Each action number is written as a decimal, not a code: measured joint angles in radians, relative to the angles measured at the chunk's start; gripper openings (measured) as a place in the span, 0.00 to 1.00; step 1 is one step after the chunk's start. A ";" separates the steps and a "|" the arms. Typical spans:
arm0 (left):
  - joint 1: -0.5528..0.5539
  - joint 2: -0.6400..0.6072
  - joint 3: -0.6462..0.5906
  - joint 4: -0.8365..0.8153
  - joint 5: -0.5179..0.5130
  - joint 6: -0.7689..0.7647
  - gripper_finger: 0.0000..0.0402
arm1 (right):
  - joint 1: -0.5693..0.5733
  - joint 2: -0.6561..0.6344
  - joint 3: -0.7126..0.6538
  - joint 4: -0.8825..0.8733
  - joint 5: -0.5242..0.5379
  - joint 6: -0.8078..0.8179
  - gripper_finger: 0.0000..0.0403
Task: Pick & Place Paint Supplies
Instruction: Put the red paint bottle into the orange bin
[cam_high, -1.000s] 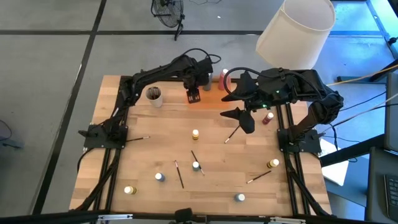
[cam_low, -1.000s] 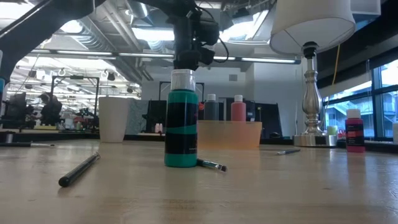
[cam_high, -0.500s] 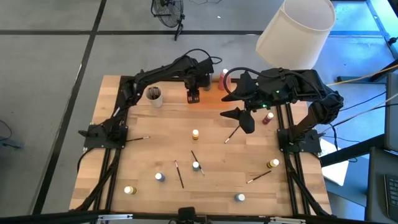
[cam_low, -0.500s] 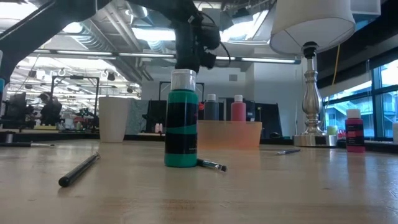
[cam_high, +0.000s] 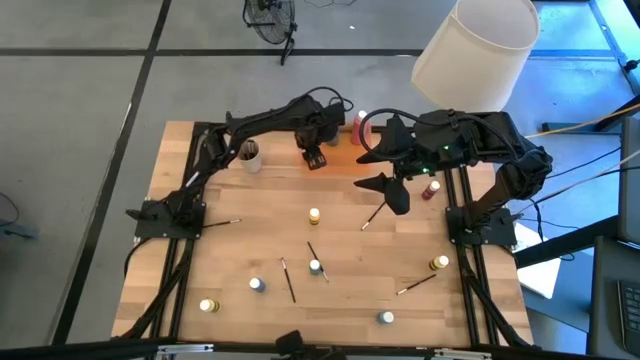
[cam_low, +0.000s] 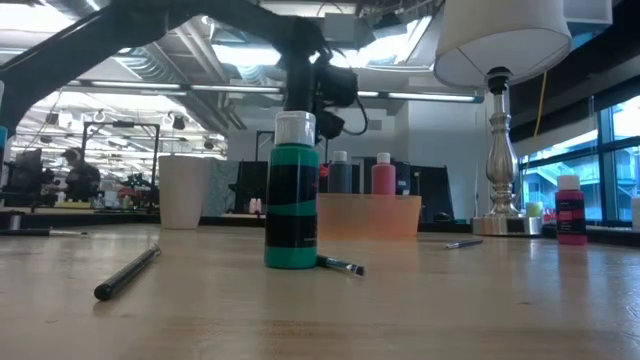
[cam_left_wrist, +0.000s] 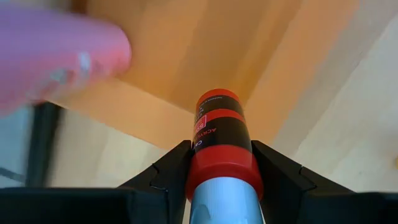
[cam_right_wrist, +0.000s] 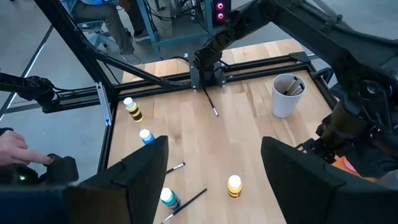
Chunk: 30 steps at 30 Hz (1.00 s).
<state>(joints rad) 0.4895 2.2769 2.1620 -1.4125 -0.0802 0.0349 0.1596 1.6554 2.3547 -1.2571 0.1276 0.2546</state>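
1. Red bottle (cam_left_wrist: 221, 134): red body with a black label band and a pale cap, clamped between the two fingers of the left gripper (cam_left_wrist: 221, 180). It was held above the orange tray (cam_left_wrist: 186, 56) at the far edge of the table (cam_high: 200, 270), right of the beige cup (cam_high: 247, 155).
2. Left gripper: closed partway on the red bottle, one finger against each side.
3. Right gripper (cam_right_wrist: 214, 177): fingers spread wide, holding nothing, hovering just right of the middle of the table near a brush (cam_high: 374, 215).
4. Bottles standing in the tray, seen from the low view: two, one grey (cam_low: 340, 172) and one pink (cam_low: 383, 173), both white-capped.
5. Green bottle (cam_low: 292, 190): one, white-capped with a black label, upright near the table's middle in the low view.
6. Dark-labelled bottle (cam_high: 430, 189): one, upright at the far right beside the right arm.
7. Bottles standing loose on the table in the high view: seven, capped yellow or white.
8. Brushes lying on the table in the high view: five, thin and dark.
9. Further brushes stood in the cup; their count could not be told.
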 joint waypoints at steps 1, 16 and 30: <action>0.004 0.005 0.000 -0.012 0.012 -0.018 0.37 | 0.000 0.000 0.000 0.000 0.000 0.000 0.65; 0.023 0.031 0.000 -0.032 0.034 -0.058 0.37 | 0.000 0.000 0.000 -0.021 -0.001 -0.008 0.65; 0.023 0.059 0.000 -0.032 0.053 -0.060 0.37 | 0.000 0.000 0.000 -0.021 -0.002 -0.004 0.65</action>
<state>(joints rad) 0.5125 2.3357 2.1620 -1.4444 -0.0277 -0.0246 0.1593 1.6558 2.3547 -1.2785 0.1254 0.2508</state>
